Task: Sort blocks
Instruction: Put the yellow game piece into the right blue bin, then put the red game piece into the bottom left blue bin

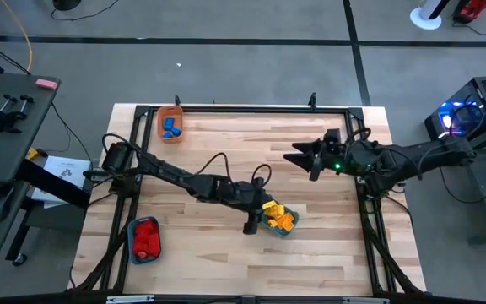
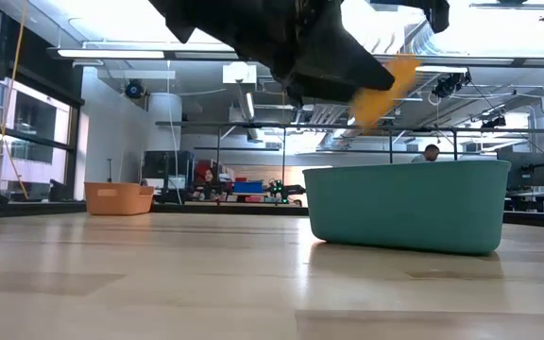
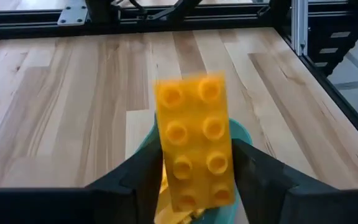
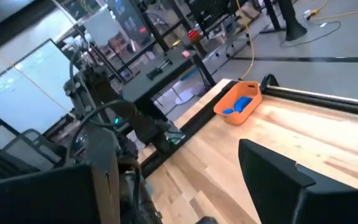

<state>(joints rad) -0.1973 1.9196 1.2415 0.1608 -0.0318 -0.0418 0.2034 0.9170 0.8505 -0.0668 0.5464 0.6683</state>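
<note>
My left gripper (image 1: 254, 221) hangs over the near middle of the table, above a teal tray (image 1: 287, 230) of yellow blocks (image 1: 278, 218), and is shut on one yellow eight-stud block (image 3: 194, 149). In the low view that block (image 2: 385, 90) sticks out slanting above the teal tray (image 2: 404, 212). Blue blocks (image 1: 170, 128) lie in an orange tray (image 1: 170, 112) at the far left. Red blocks (image 1: 146, 238) lie in a second teal tray (image 1: 133, 252) at the near left. My right gripper (image 1: 300, 157) waits open and empty over the far right of the table. My left gripper pinches the yellow block between its two fingers (image 3: 145, 180), one on each long side of the block's lower end (image 3: 197, 193). The studded face is turned to the wrist camera. The block is lifted clear and tilted, above the teal tray's rim (image 3: 241, 132).
Bare wood lies between the trays in the table's middle (image 1: 226, 143) and along its near edge. A black frame rail (image 1: 243, 108) borders the table. The orange tray with blue blocks (image 4: 236, 106) shows past the right gripper (image 4: 191, 202). The room behind holds desks and equipment.
</note>
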